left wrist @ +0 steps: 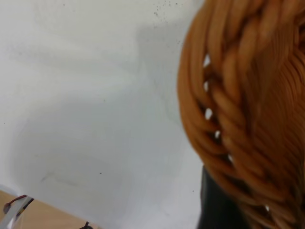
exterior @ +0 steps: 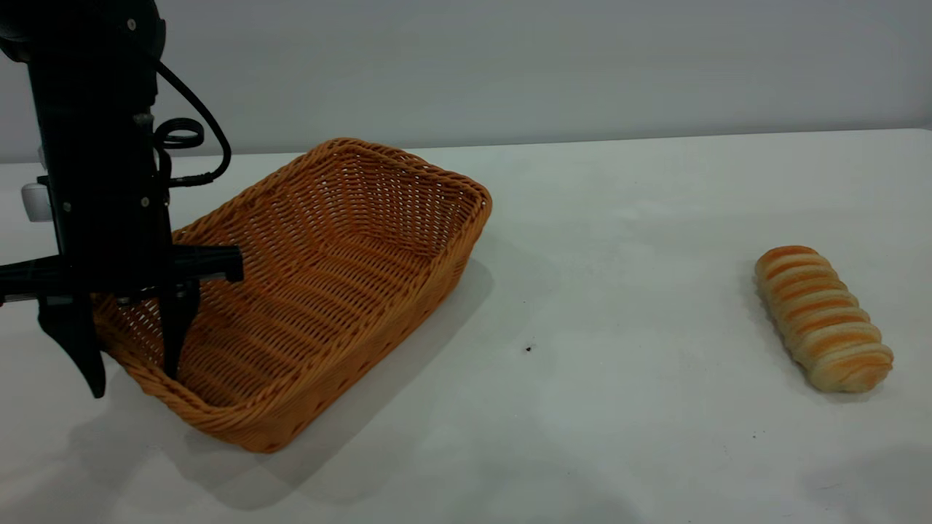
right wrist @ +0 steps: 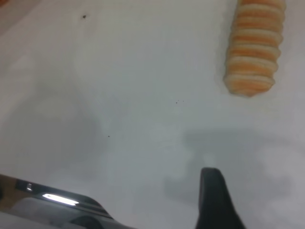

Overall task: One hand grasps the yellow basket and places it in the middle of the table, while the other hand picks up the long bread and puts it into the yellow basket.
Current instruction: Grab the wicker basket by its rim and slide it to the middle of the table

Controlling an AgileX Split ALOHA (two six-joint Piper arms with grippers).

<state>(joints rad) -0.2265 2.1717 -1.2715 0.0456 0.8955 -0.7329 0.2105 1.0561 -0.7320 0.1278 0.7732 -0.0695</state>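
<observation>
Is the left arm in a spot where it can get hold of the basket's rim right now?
Probably yes. The left gripper is open with one finger inside the yellow basket and one outside, straddling the near-left rim. Only the basket's wall lies between them, so closing should catch it.

Wicker basket and striped loaf lie well apart on white table

The yellow basket, a long orange-tan woven tray with braided rim and sloping sides, rests empty toward nine o'clock on the table, set at a slant with one short end pointing to about one o'clock and the other to seven o'clock. The long bread, a small oblong loaf with rounded ends and crosswise bands of golden brown and pale cream, lies flat toward three o'clock, its length running from eleven to five o'clock, touching nothing else.
</observation>
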